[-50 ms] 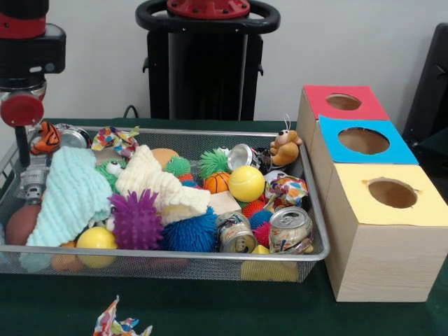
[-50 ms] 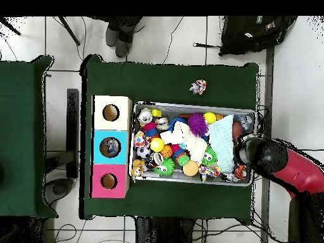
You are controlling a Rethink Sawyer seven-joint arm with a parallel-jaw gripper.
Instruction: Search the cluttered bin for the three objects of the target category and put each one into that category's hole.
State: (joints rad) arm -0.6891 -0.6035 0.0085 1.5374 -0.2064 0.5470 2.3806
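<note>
The wire bin (image 1: 318, 253) is packed with toys. Crushed cans lie at the front right (image 1: 290, 229), front middle (image 1: 234, 232) and at the back (image 1: 245, 155). Yellow balls (image 1: 246, 183) (image 1: 96, 239), a small basketball (image 1: 217, 182), and purple (image 1: 136, 220), blue (image 1: 189, 234) and green (image 1: 213, 162) spiky balls sit among a mint cloth (image 1: 70, 196) and a cream cloth (image 1: 157, 185). My gripper (image 1: 31, 183) hangs low in the bin's left end beside the mint cloth, next to a tiger plush (image 1: 45, 136). From overhead the arm's black head (image 2: 252, 152) hides it.
Three boxes with round holes stand beside the bin: red (image 1: 343, 101), blue (image 1: 364, 140), yellow (image 1: 392, 192). A brown plush (image 1: 285, 148) sits in the bin's corner near them. A crumpled wrapper (image 1: 122, 325) lies on the green cloth outside. A person's feet (image 2: 120, 35) show past the table.
</note>
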